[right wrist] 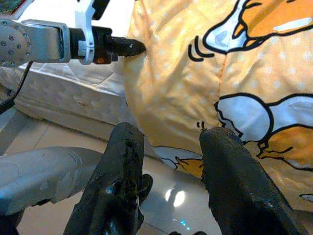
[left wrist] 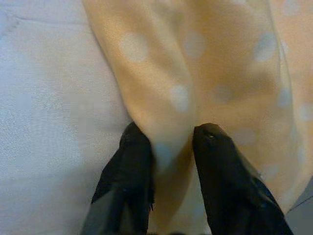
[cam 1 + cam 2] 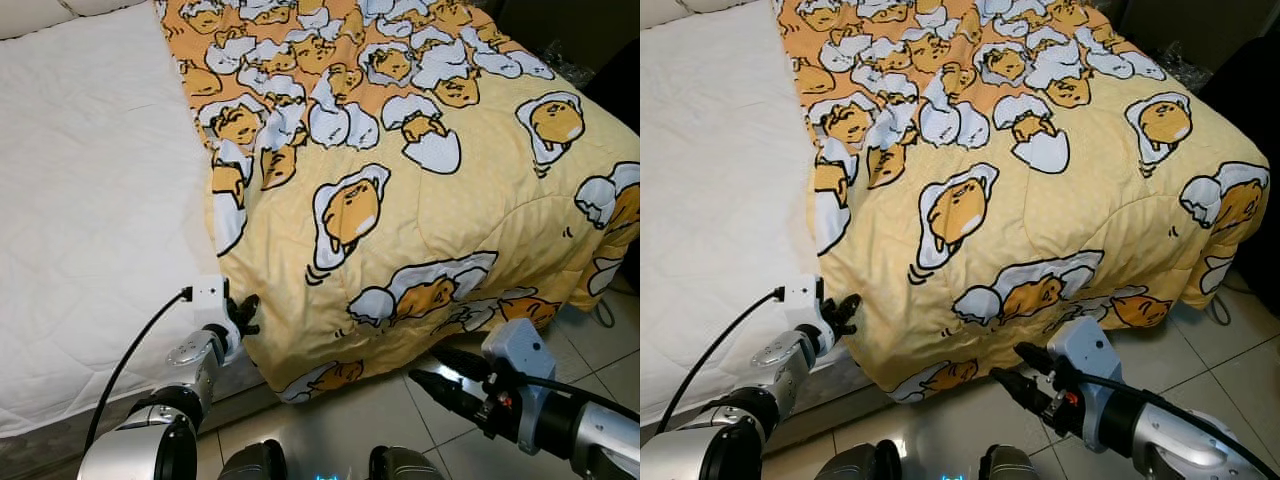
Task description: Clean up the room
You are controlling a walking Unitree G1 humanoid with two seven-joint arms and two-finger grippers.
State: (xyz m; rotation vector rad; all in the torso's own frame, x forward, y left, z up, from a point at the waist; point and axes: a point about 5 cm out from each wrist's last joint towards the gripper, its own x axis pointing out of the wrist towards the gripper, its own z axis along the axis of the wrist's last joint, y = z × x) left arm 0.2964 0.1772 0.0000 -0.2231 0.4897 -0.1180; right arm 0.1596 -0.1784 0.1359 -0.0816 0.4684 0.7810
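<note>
A yellow blanket (image 3: pixel 430 200) printed with egg characters covers the right part of the bed and hangs over its foot toward the floor. My left gripper (image 3: pixel 245 312) is at the blanket's left edge, by the mattress corner. In the left wrist view it (image 2: pixel 171 139) is open over a fold of the yellow fabric. My right gripper (image 3: pixel 425 370) hovers high over the floor, just in front of the hanging hem. It stands open with nothing between its fingers (image 1: pixel 122 147). Across the blanket's corner the right wrist view shows the left gripper (image 1: pixel 129 47).
The bare white mattress (image 3: pixel 90 200) takes up the left part of the bed. Glossy floor tiles (image 3: pixel 380 420) lie below the foot of the bed. A cable (image 3: pixel 605 312) lies on the floor at the right, and dark furniture (image 3: pixel 600 40) stands at the back right.
</note>
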